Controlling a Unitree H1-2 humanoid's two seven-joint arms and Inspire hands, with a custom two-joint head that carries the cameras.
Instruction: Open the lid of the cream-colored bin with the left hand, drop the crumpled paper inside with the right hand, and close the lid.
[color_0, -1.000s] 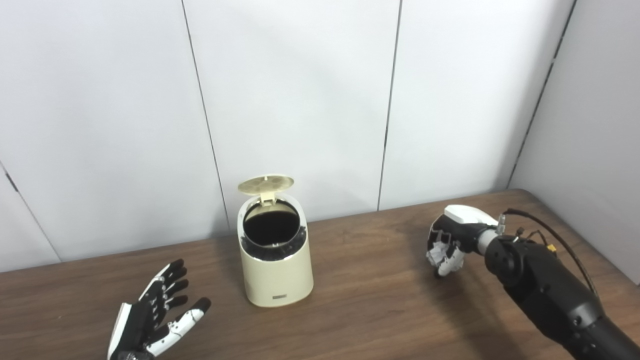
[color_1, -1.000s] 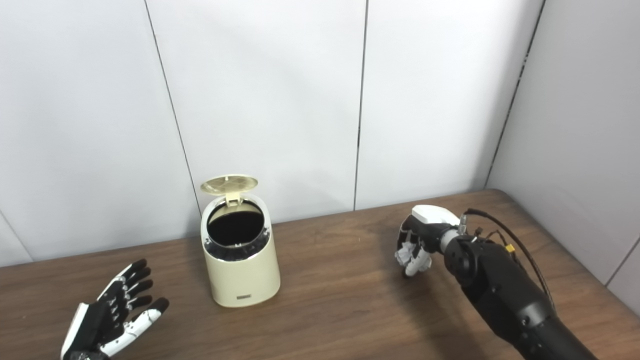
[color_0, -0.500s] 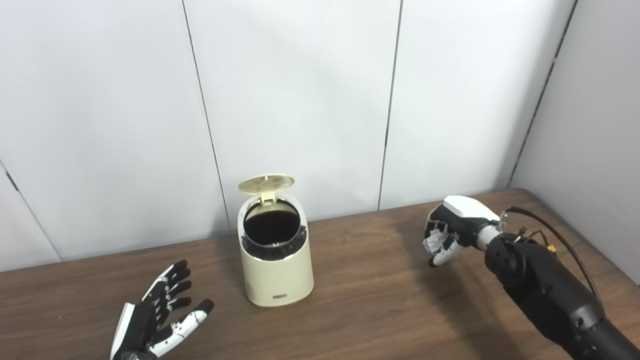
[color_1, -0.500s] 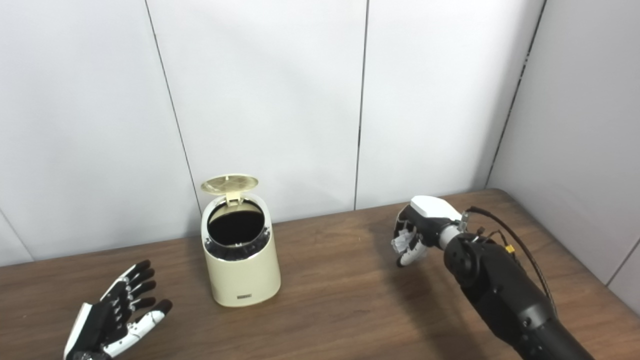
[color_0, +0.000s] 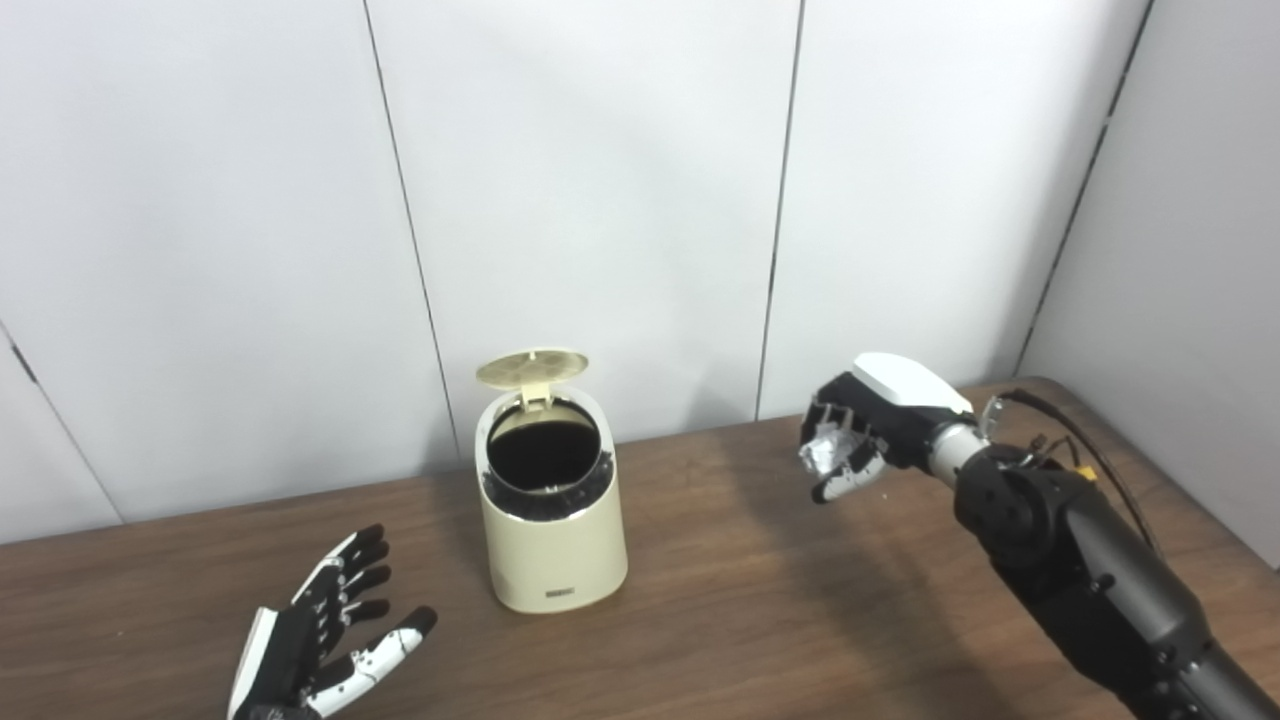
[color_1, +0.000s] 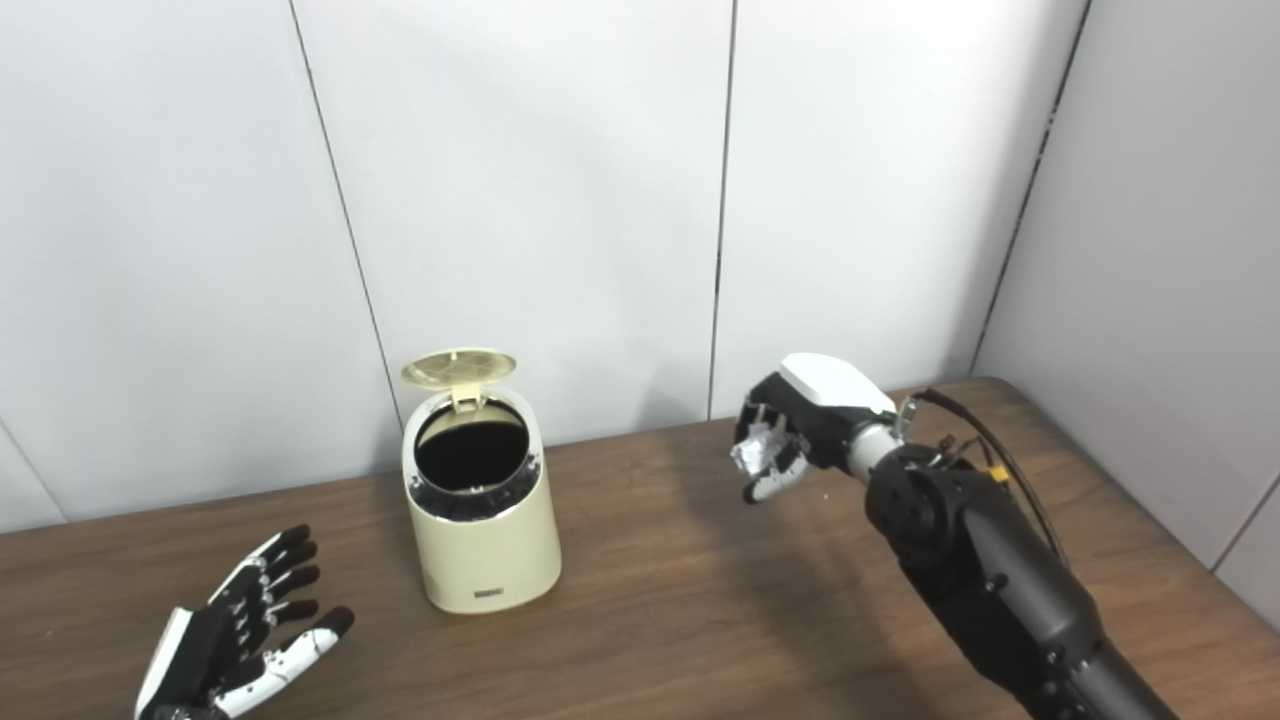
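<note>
Fingers (color_0: 848, 482) of the right hand (color_0: 868, 430) curl around the paper (color_0: 822, 452), held above the bench (color_0: 760, 610), well right of the bin (color_0: 552, 520), whose lid (color_0: 531, 367) stands up. Left hand (color_0: 320, 645) rests near the bin's left, fingers spread, holding nothing.
</note>
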